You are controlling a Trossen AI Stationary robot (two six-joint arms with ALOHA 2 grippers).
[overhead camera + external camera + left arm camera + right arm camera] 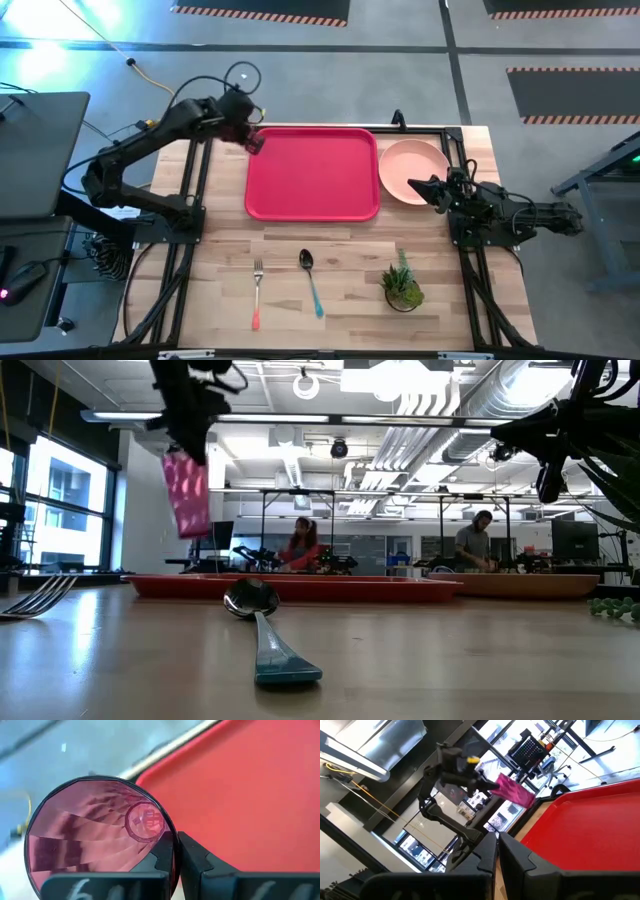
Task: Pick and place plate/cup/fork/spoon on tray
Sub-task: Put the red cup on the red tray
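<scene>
My left gripper [250,136] is shut on the translucent red-pink cup [256,144], held above the far left corner of the red tray [312,172]. In the low view the cup [187,492] hangs high over the tray [300,588]. The salmon-pink plate [412,168] lies flat on the table just right of the tray. My right gripper [418,184] is shut and empty, raised over the plate's near right edge. The orange-handled fork [256,290] and the teal-handled spoon [311,282] lie flat on the table near its front edge. My left gripper pinches the cup's wall at the rim [172,832], with one finger [161,856] inside the cup and the other finger [196,859] outside. The fingers come from above, pointing down. The cup hangs below them, mouth up and slightly tilted, lifted clear of tray and table.
A small potted plant [402,286] stands near the front right. The spoon's handle [280,660] points toward the near edge. Black frame rails run along both sides of the table. People sit at desks far behind the table [300,545].
</scene>
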